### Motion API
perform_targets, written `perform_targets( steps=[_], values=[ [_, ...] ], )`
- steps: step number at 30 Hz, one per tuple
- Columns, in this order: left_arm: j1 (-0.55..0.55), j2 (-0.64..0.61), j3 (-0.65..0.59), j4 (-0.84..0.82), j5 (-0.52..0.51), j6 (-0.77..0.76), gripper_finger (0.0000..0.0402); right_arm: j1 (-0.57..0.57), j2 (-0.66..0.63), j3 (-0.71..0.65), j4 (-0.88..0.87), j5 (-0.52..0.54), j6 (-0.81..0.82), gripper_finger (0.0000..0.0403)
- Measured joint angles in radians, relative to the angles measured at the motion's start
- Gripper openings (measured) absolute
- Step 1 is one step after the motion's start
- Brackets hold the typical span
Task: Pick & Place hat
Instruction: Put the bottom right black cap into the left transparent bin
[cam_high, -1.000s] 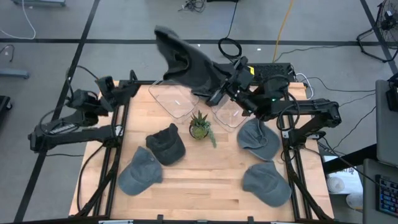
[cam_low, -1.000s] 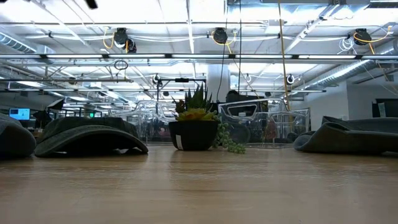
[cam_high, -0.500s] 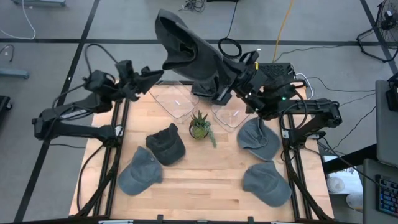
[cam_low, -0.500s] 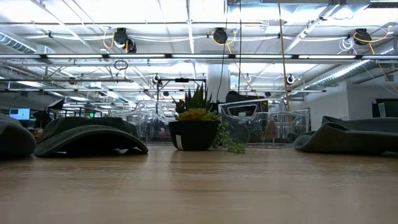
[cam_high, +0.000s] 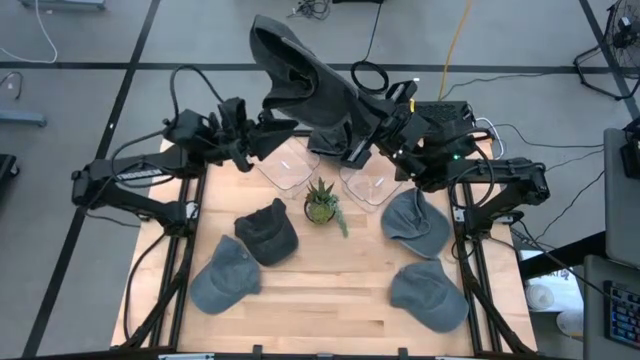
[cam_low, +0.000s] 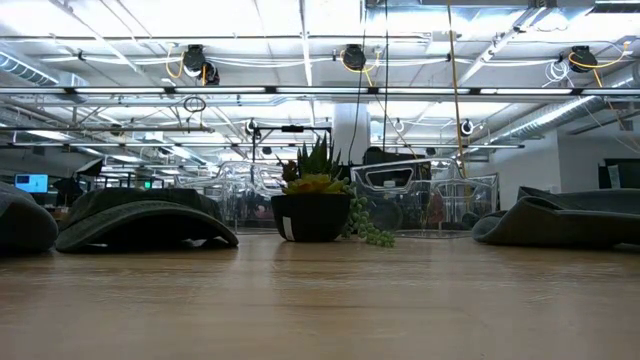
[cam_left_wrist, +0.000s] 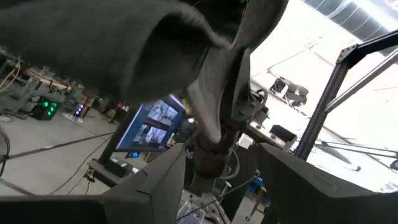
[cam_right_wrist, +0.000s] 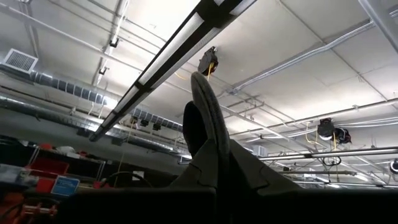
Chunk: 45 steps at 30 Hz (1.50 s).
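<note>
My right gripper (cam_high: 352, 143), pressed tight on the dark hat (cam_high: 300, 80), holds it aloft over the clear bins (cam_high: 285, 160). My left gripper (cam_high: 283, 129) sits spread just beside its hanging edge. Potted succulent (cam_high: 321, 203) and four caps (cam_high: 265, 230) lie below.

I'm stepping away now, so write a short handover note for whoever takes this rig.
Right gripper: shut on the raised hat, held high above the table's far edge.
Left gripper: fingers open, reaching toward that hat, not gripping it.
On the table: four more hats around a small plant; two clear bins at the back.
Done: one hat lifted.
Left: place it, then the others.
</note>
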Motion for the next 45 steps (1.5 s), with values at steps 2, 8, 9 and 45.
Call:
perform_targets(
  steps=[2, 8, 9, 45],
  values=[
    [-0.004, 0.018, 0.027, 0.003, -0.001, 0.012, 0.0212, 0.001, 0.0, 0.0, 0.0, 0.0, 0.001, 0.0],
    [-0.004, 0.052, 0.075, 0.002, -0.012, 0.015, 0.0212, 0.002, 0.0, 0.0, 0.0, 0.0, 0.027, 0.0],
    [-0.004, 0.054, 0.077, 0.001, -0.023, 0.015, 0.0212, 0.002, 0.0, 0.0, 0.0, 0.0, 0.029, 0.0],
    [-0.037, 0.008, 0.077, -0.11, 0.073, 0.206, 0.001, 0.121, -0.053, 0.001, -0.38, 0.085, 0.149, 0.0105]
  ],
)
